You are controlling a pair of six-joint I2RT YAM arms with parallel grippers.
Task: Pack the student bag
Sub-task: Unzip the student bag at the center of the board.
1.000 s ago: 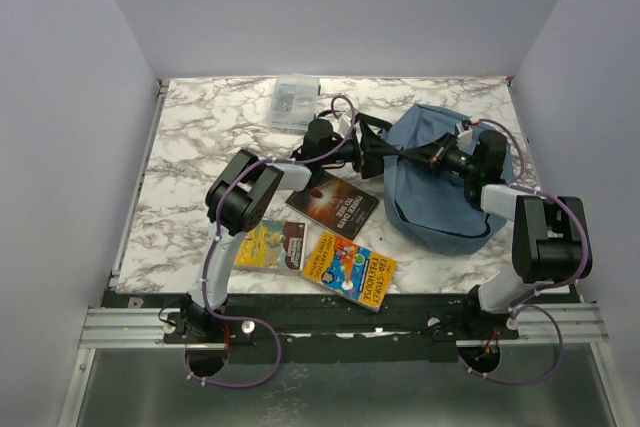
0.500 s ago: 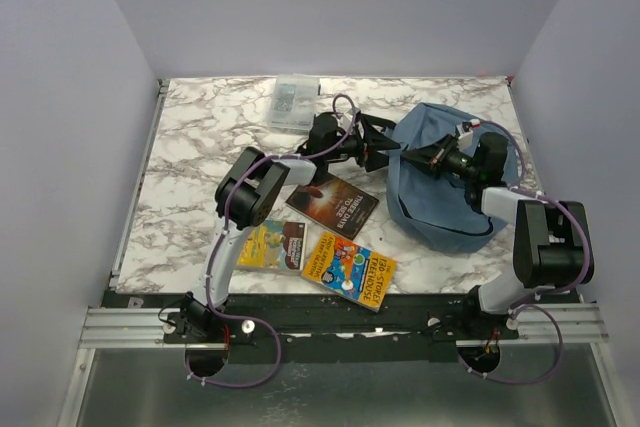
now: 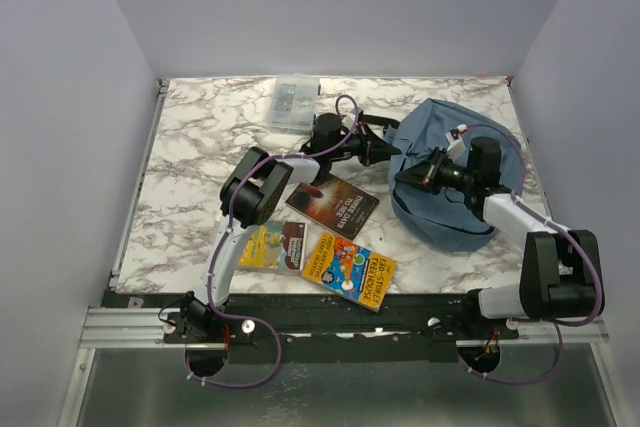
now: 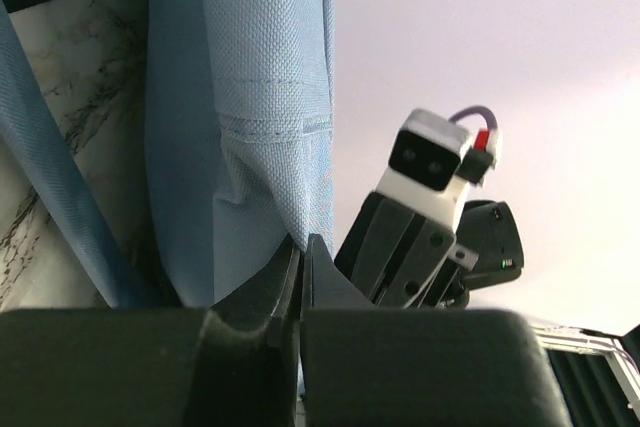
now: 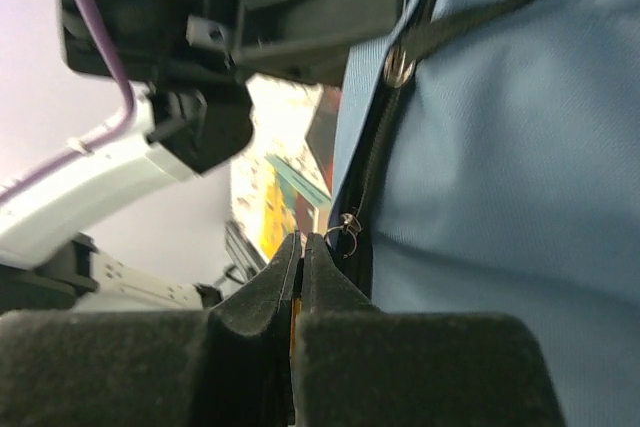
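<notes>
Backpack [image 3: 450,127] seen at far right of table [image 3: 190,147], bunched higher than one second ago. Fabric edge pinched by left gripper [image 3: 390,152], jaws fully closed. Right gripper [image 3: 402,176], closed on zip pull [image 5: 345,228], drawn toward the near side of the table since then; opening judged as being readied for books [image 3: 333,199].

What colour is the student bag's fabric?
Dusty blue student bag; clearest in the top external view.

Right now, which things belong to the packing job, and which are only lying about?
In hand: student bag, pinched by left gripper and right gripper.
Lying untouched, likely packed later: dark book, orange book, small yellow book, clear box.
</notes>
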